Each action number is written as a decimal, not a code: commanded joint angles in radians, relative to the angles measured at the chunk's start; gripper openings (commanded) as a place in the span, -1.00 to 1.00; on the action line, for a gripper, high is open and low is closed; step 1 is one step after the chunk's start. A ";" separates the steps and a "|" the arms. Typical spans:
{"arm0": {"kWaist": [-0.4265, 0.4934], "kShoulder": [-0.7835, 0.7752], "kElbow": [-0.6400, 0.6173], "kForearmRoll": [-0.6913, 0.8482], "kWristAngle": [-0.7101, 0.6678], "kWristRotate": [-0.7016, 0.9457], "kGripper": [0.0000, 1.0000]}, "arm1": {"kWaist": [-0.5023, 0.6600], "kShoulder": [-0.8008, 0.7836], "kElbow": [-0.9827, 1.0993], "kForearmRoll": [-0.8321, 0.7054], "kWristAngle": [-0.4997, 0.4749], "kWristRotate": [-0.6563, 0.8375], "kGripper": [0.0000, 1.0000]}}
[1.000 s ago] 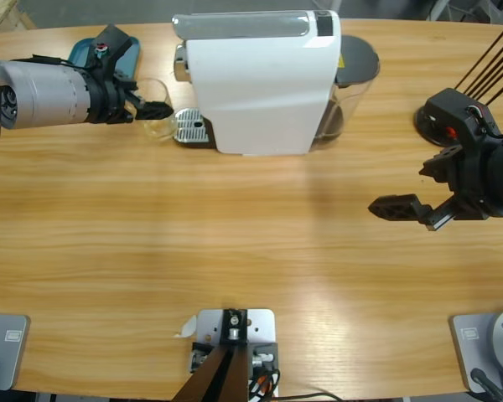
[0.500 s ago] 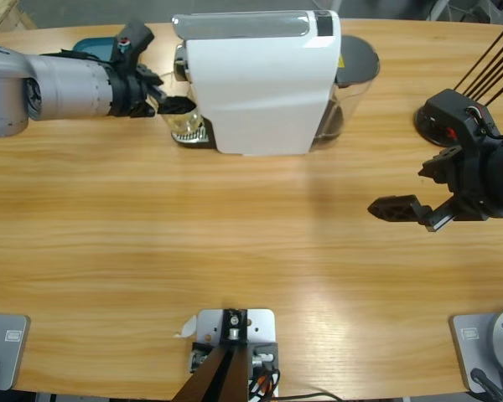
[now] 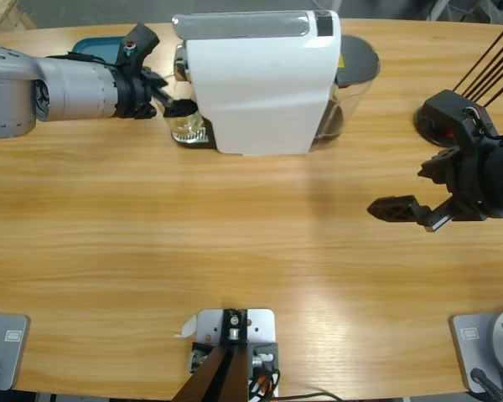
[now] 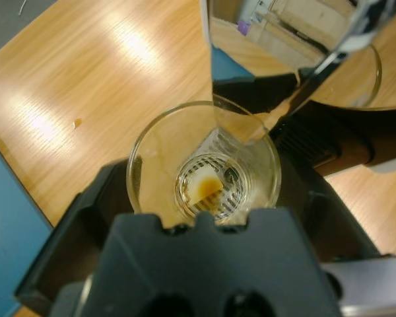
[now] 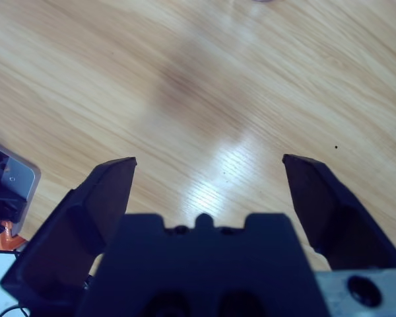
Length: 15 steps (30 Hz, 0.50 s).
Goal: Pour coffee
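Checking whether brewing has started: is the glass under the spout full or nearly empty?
Nearly empty. The glass, standing upright between the left end effector's open fingers, has only a small brown pool of coffee at its bottom.

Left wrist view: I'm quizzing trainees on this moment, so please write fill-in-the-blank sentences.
1. The left gripper has released a clear ____.
2. The glass sits on the machine's perforated drip ____.
3. The right gripper's jaws are ____, holding nothing.

Missing words: glass; tray; open
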 commanded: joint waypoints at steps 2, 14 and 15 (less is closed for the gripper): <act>0.008 0.021 0.039 -0.002 -0.045 0.027 1.00 | -0.011 0.038 0.021 -0.009 0.012 0.008 1.00; 0.007 -0.208 0.130 0.131 -0.045 0.026 1.00 | -0.011 0.044 0.023 -0.012 0.012 0.002 1.00; 0.007 -0.250 0.130 0.184 -0.044 0.021 1.00 | -0.011 0.045 0.024 -0.015 0.012 0.002 1.00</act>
